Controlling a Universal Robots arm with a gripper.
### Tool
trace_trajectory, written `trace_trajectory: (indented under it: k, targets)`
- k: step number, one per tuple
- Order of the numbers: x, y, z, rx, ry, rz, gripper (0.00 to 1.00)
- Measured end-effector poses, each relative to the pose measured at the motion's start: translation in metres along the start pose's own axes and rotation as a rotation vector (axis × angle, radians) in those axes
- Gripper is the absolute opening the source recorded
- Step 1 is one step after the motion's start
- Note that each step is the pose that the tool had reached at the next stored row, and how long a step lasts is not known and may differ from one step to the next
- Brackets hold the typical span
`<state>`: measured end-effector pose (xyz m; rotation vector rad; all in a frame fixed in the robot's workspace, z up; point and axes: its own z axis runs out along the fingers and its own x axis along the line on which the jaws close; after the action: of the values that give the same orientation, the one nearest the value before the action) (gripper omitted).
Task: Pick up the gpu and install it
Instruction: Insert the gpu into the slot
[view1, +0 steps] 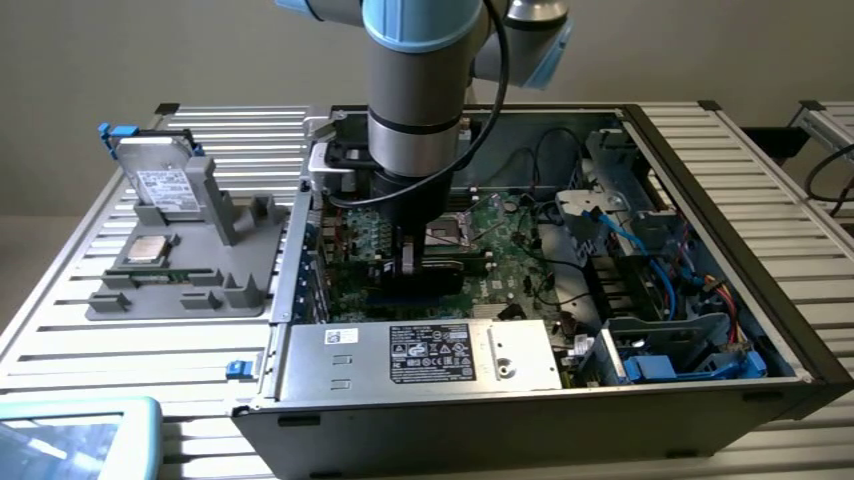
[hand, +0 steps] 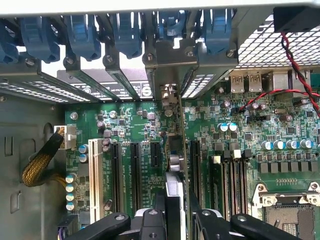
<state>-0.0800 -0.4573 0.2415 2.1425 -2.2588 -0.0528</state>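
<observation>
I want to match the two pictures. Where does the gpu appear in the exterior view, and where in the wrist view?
Exterior view: the gpu hangs under the arm's end, inside the open case, over the green motherboard.
Wrist view: the gpu is seen edge-on, a thin strip running from between the jaws towards the rear slot brackets.
Shared landmark: the green motherboard.

Open case (view1: 534, 430), motherboard (hand: 280, 130), power supply (view1: 427, 355); hard drive (view1: 167, 185) on grey tray (view1: 160, 308).
</observation>
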Motion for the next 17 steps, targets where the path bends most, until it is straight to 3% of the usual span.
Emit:
trace_trajectory:
  k: [9, 17]
  targets:
    - [-0.0001, -0.0010, 0.0002, -0.0002, 0.0001, 0.005, 0.28]
    - [-0.0002, -0.0010, 0.0011, -0.0040, -0.0002, 0.013, 0.28]
